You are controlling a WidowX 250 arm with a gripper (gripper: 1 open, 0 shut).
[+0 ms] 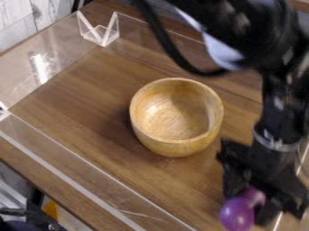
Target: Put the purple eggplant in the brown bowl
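1. The purple eggplant (pixel 239 211) is on the near side of the brown bowl (pixel 176 117), pinched in the partly open hand (pixel 250 194).
2. It looks light, hard and slippery; its fat middle seems best to hold.

The round light-brown wooden bowl (pixel 176 117) is honey-toned with visible grain, paler on its inner floor, and the flat wooden tabletop (pixel 90 104) is a deeper reddish brown streaked with darker grain. The small rounded glossy eggplant (pixel 241 209) is violet-purple with pale highlights. The jointed robot arm (pixel 248 41) is black with blurred whitish patches, above a black gripper (pixel 256 191) speckled with grey glints.
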